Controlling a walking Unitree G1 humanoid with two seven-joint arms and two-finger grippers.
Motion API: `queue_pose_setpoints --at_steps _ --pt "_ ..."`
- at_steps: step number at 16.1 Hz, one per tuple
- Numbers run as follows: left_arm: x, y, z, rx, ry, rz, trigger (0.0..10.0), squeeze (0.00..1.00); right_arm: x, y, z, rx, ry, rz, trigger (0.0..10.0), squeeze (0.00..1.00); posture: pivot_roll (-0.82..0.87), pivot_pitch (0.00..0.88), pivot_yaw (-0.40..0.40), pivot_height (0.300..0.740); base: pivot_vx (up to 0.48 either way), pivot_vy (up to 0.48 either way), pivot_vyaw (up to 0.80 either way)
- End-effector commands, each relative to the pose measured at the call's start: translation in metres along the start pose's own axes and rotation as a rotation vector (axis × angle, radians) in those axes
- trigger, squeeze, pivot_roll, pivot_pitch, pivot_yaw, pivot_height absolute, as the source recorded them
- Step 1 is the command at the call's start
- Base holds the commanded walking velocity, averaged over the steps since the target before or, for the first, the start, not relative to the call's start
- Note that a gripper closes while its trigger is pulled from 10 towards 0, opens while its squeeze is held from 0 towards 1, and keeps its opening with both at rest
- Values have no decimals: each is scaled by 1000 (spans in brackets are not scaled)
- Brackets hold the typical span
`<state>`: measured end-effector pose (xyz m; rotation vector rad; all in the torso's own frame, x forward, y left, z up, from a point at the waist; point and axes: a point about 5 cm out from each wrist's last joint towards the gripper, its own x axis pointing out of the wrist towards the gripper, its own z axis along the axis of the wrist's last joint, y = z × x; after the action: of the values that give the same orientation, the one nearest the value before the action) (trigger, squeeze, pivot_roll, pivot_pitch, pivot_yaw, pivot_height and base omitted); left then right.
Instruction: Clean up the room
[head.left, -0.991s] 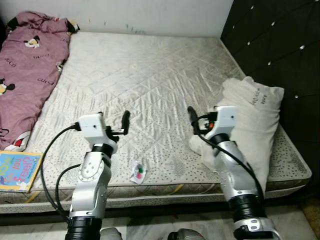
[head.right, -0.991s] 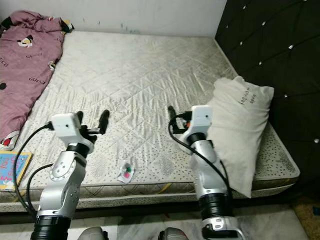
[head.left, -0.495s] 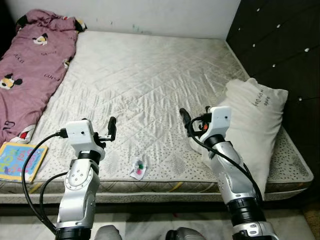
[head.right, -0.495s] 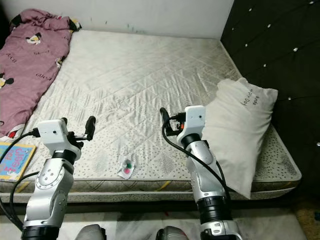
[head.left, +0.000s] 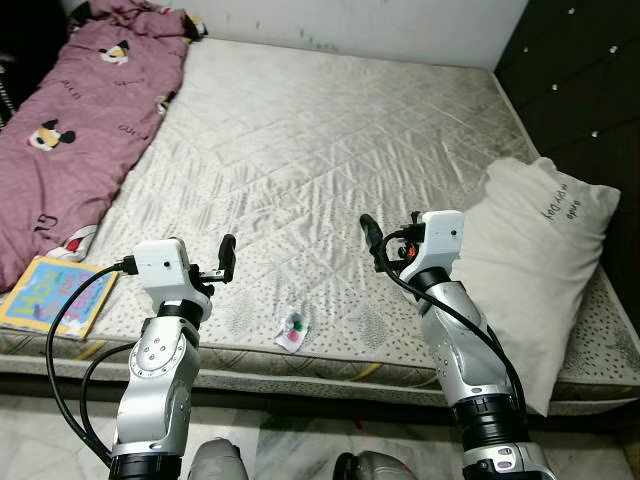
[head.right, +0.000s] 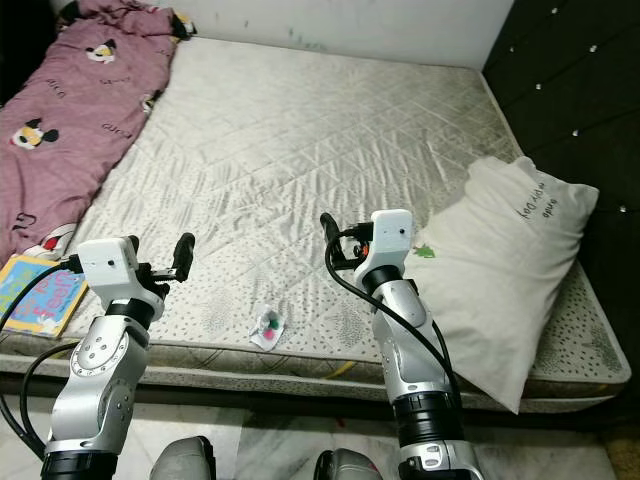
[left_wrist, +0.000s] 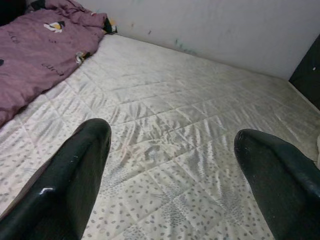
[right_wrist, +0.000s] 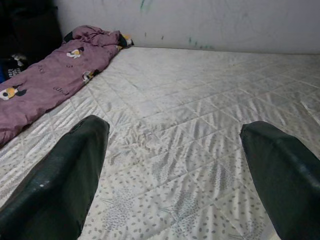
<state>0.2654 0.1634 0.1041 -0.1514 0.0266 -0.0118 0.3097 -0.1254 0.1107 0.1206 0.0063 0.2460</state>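
A bare quilted mattress lies before me. On it, a purple cartoon-print blanket is bunched along the left side and a white pillow rests at the right edge. A small white wrapper with pink and green bits lies near the front edge, between my arms. A colourful book sits on the front left corner. My left gripper hovers open over the front edge, left of the wrapper. My right gripper is open too, just left of the pillow. Both hold nothing.
A black tufted headboard stands to the right, a white wall runs along the far side. A small green print is on the pillow. Pale marble floor shows below the bed's front edge.
The whole view has shifted, so the camera has moved; the bed now sits further right in the picture. Both arms keep about the same raised pose, with the grippers still open.
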Motion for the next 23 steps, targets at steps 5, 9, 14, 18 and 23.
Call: queue_pose_setpoints --at_steps 5,9,14,18,23 --pt "2 -1 5 -14 -5 -1 10000 0 -1 -2 3 9 -3 -1 10000 0 55 100 -86 724 0 0 0" --pt "3 -2 4 -16 -5 -1 10000 0 0 -2 3 7 0 6 10000 0 55 96 -87 664 0 0 0" --pt "4 -3 4 -16 -4 2 10000 0 0 -2 2 7 2 14 10000 0 54 90 -90 599 0 0 0" --pt "4 -3 4 -14 -6 3 10000 0 0 -1 2 8 -1 24 10000 0 55 86 -91 576 0 0 0" --pt "4 -1 4 -28 -3 8 10000 0 1 7 1 -31 7 79 10000 0 55 92 -94 576 0 0 0"
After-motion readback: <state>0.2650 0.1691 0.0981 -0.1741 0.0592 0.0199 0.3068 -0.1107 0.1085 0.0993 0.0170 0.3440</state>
